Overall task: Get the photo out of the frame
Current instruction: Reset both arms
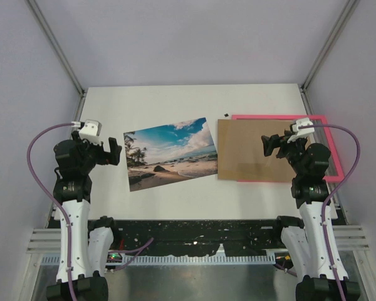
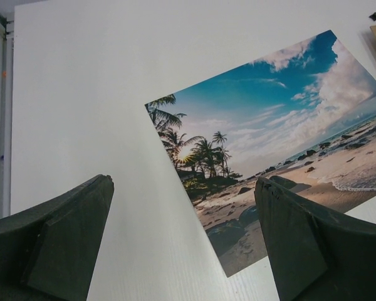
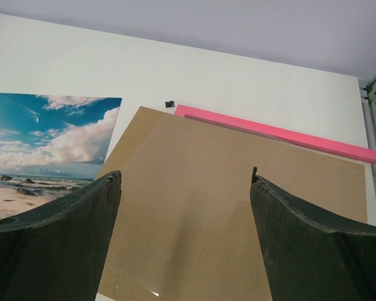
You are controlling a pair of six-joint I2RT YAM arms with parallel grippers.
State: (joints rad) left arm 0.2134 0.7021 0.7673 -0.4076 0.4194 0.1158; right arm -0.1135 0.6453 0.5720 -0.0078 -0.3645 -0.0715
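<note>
The beach photo (image 1: 168,153) lies flat on the white table, left of centre, apart from the frame; it also shows in the left wrist view (image 2: 282,132) and at the left of the right wrist view (image 3: 44,144). The pink frame (image 1: 329,144) lies at the right, largely covered by a loose brown backing board (image 1: 247,150), (image 3: 200,194). Its pink edge (image 3: 282,133) shows behind the board. My left gripper (image 1: 114,150), (image 2: 185,241) is open and empty, raised over the photo's left edge. My right gripper (image 1: 271,145), (image 3: 185,219) is open and empty above the board.
A small black bit (image 1: 226,115), (image 3: 170,103) lies on the table by the frame's far left corner. Grey walls and metal rails close in the table on the left, right and far sides.
</note>
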